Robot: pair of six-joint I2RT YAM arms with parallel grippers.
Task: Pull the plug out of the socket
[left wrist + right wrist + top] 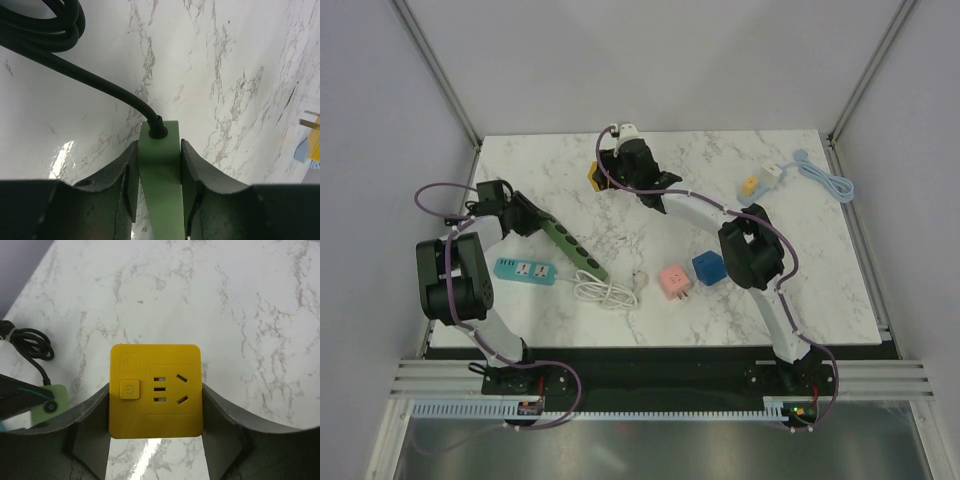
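left tool point(525, 212) is clamped on one end of the green power strip point(575, 250), which runs away from it toward the near edge. right tool point(607, 176) pinches the yellow socket cube point(592, 181) close to the far edge of the surface point(520, 160), bare marble between the two tools. the yellow plug point(750, 185) lies well apart to the right of the right tool, near the right rim.

left wrist: fingers point(125, 170) press both sides of the strip's end, where the black cord point(90, 75) leaves it; open marble ahead.

right wrist: fingers point(220, 410) hug the cube's side edges, its slotted face toward the camera; open marble beyond.
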